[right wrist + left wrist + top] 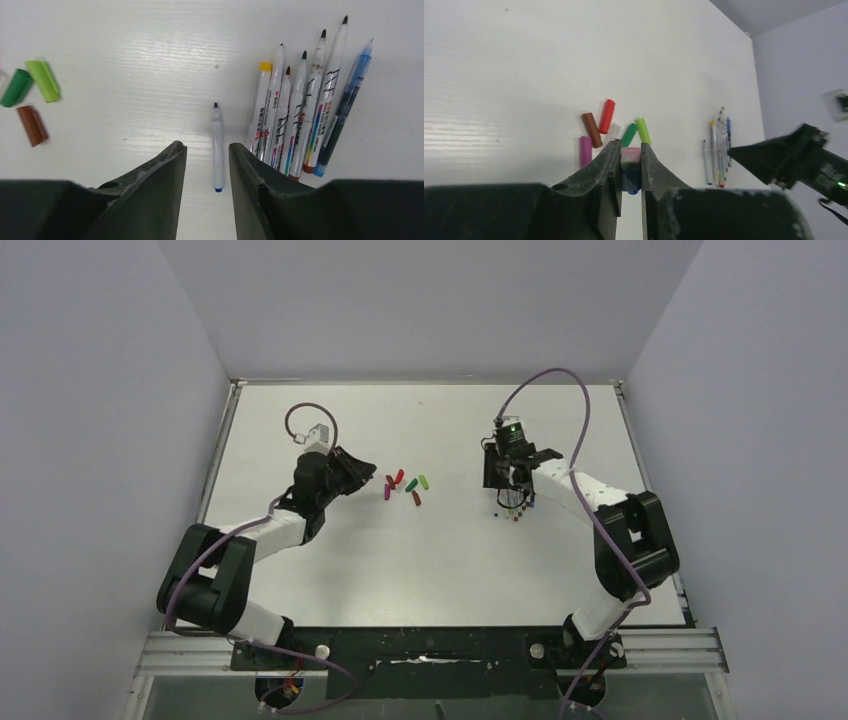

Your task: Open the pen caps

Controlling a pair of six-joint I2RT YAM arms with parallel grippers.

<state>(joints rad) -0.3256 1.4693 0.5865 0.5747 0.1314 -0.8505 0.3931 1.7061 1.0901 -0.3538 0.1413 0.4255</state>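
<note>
My left gripper is shut on a blue pen cap with a pale pinkish top end, held just left of the loose caps. On the table lie a red cap, a maroon cap, a purple cap, a green cap and a lime cap; they also show in the top view. My right gripper is open above one uncapped white pen with a blue end. Several uncapped pens lie in a bunch beside it.
The white table ends at raised rims left, right and back, with grey walls around. The cap group and the pen bunch are about a hand's width apart. The right arm's black gripper shows in the left wrist view.
</note>
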